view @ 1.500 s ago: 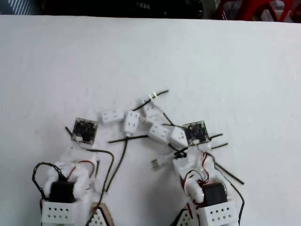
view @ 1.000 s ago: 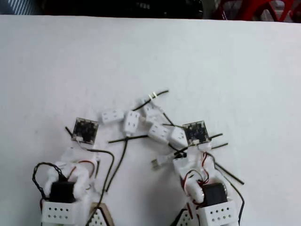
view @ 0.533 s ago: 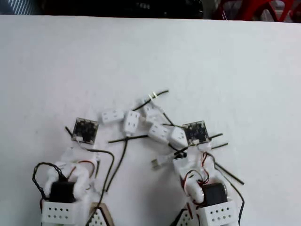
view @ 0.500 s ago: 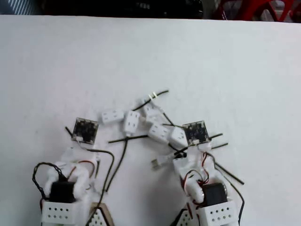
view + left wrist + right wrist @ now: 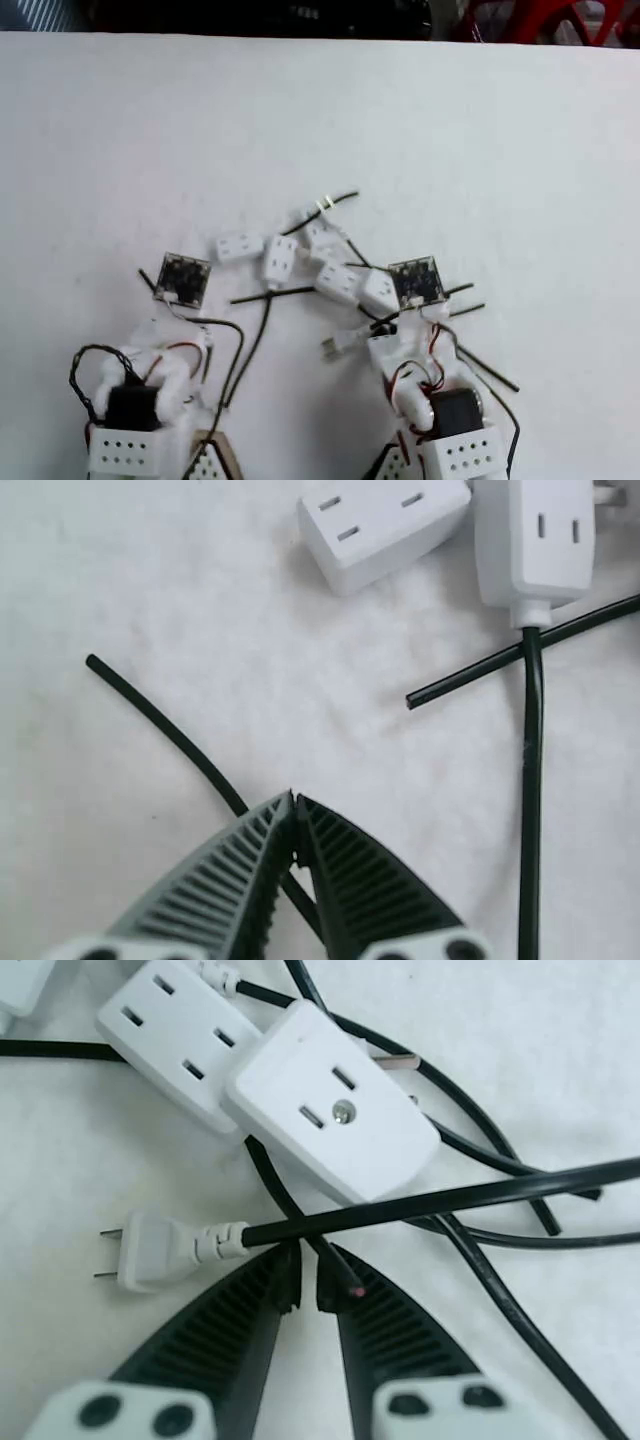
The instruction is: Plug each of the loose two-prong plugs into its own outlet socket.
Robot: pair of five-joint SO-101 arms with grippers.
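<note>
**Both hands clenched and low, loose plug right off the right hand's tips**

Starting at the left: the left hand (image 5: 293,822) is down near the counter (image 5: 480,150), fingers pressed together and gripping nothing I can make out. A black cord (image 5: 160,725) runs under its tips. Just beyond it sit an outlet cube (image 5: 385,525) and, beside that, a corded socket (image 5: 535,540), both slot-side up and both unfilled.

Moving into the middle tangle, a second plug (image 5: 322,207) lies at the far edge of the cluster, prongs showing.

Now to the right, and here's the prize: the two-prong plug (image 5: 150,1252) lies flat on the counter just beside the right hand (image 5: 305,1282), prongs pointing away from the tips. A double outlet block (image 5: 175,1035) and a single outlet (image 5: 335,1115) wait just past it. That hand is angled down over the cords, fingers all but closed with only a sliver between them. A cut cord end (image 5: 352,1286) lies at the tips, and I can't tell whether it's pinched.

On handling, this plug looks light and hard-bodied, with thin prongs that would bend under a squeeze. Take it across the flat sides of the body, behind the prongs and ahead of the ribbed collar. Its cord looks springy enough to twist the plug off line. The outlets look light and loose too, so they'll likely skate when pushed and need bracing.
</note>
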